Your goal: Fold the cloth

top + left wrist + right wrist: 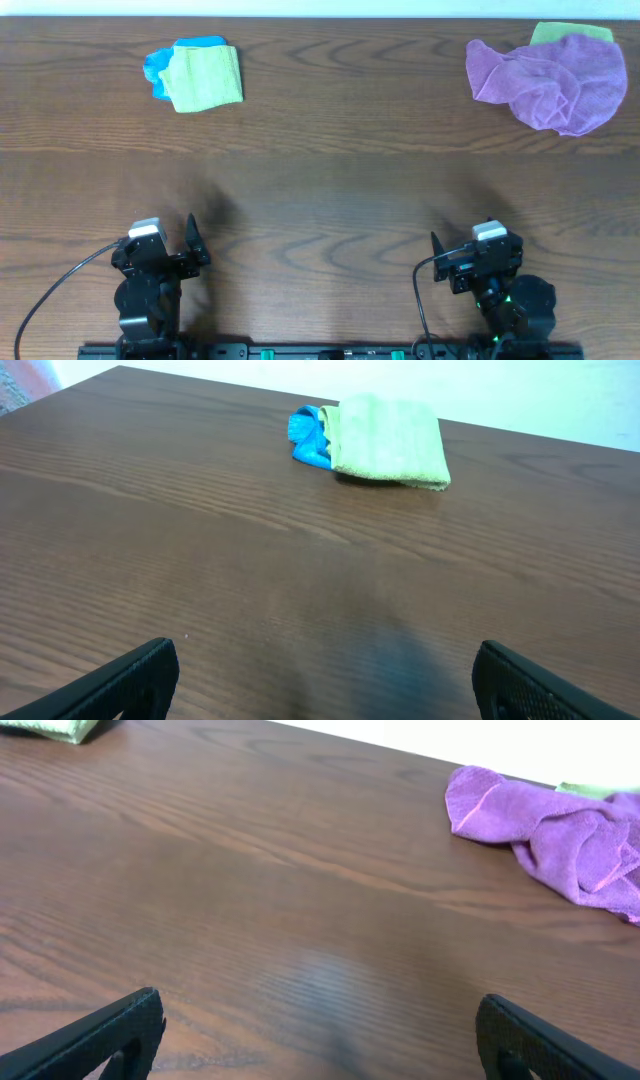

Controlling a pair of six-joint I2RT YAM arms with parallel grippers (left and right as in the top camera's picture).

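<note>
Cloth [550, 78]: crumpled, lay well ahead-right of my right hand [320, 1010], the nearer one.
Right hand: I read it spread, empty.
Left hand [325, 652]: spread, empty.

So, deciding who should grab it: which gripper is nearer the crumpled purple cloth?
Right. The right gripper sits in front and to the left of the purple cloth at the far edge; the left gripper is off to the other side, facing the folded lime-green cloth.

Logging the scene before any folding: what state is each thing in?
Purple cloth: crumpled, unfolded.
Right green cloth: mostly under the purple cloth.
Blue cloth: bunched.
Left green cloth: folded, lying on the blue cloth.
Left gripper: open, empty.
Right gripper: open, empty.
</note>
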